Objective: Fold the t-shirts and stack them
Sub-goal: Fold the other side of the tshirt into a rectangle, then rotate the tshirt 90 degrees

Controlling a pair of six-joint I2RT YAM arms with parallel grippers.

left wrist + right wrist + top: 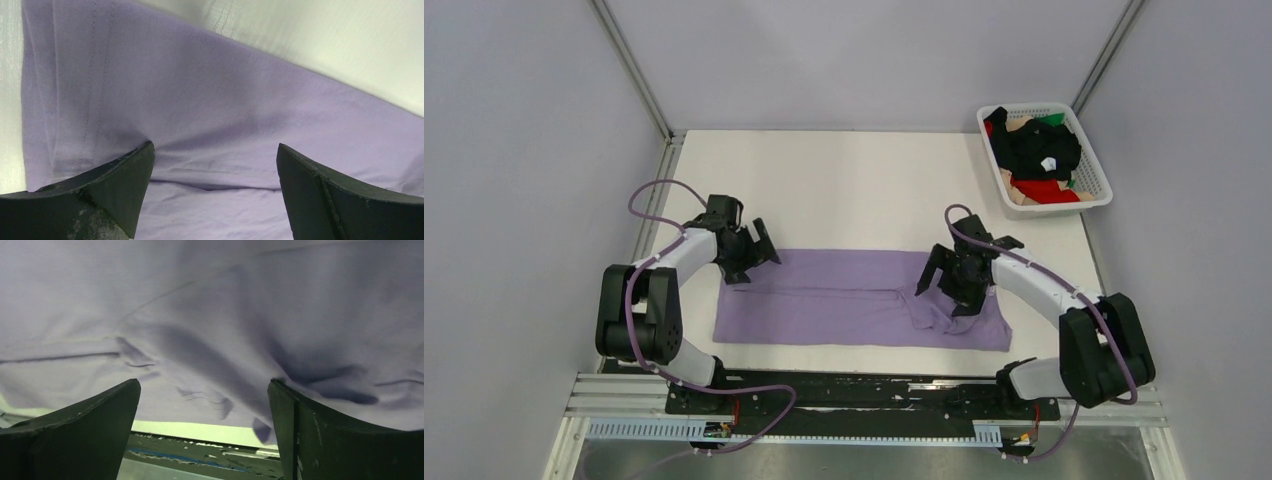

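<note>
Purple shirt (854, 300) lies as a long band across the lower middle of the top view, flat on the table (844, 180), and both arms are down on it. Left gripper (759, 255) sits at the band's upper left corner, jaws spread wide with nothing between them; its wrist view shows smooth cloth and a stitched hem under the fingers. Right gripper (946, 288) is over the right end, also wide and empty, above a rumpled patch with creases (the one untidy spot on the band). The other shirts (1036, 148) wait in the basket (1028, 107) at upper right, well apart. This looks like the start of the next fold, so each side wants a pinch right on the edge, catching every layer. The right end would do well to be pulled taut first, or those wrinkles get folded in. Lifting both ends evenly should keep the fold line straight.
</note>
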